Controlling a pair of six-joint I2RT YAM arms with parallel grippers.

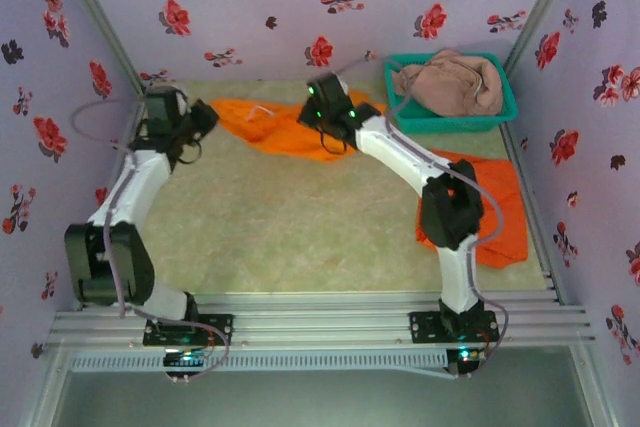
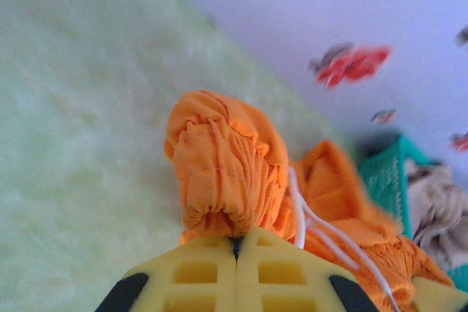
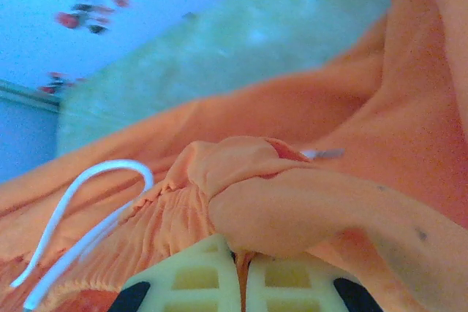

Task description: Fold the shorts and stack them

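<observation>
Where the left gripper [image 2: 235,242] meets the cloth, its yellow fingers are pressed together with no gap. They pinch a bunched, gathered edge of the orange shorts [image 2: 223,166], which bulges up at the centre of the left wrist frame. A white drawstring [image 2: 301,217] trails to the lower right of that bunch. The right gripper [image 3: 241,257] is likewise clamped tight on a fold of the same garment, low in the right wrist frame. The cloth there is the gathered waistband, with the white drawstring looping out to the left. In the overhead frame both grips are covered by the arms themselves and cannot be read, but that frame gives the layout. The held shorts lie stretched left to right across the upper middle of the table [image 1: 270,237], dipping slightly towards the right. A second orange pair [image 1: 505,187] lies at the right edge, its long axis running up and down the frame, partly covered by the right arm [image 1: 400,152]. The pink-brown shorts [image 1: 450,82] sit heaped in the teal basket [image 1: 440,125] at upper right, their shape unreadable.
</observation>
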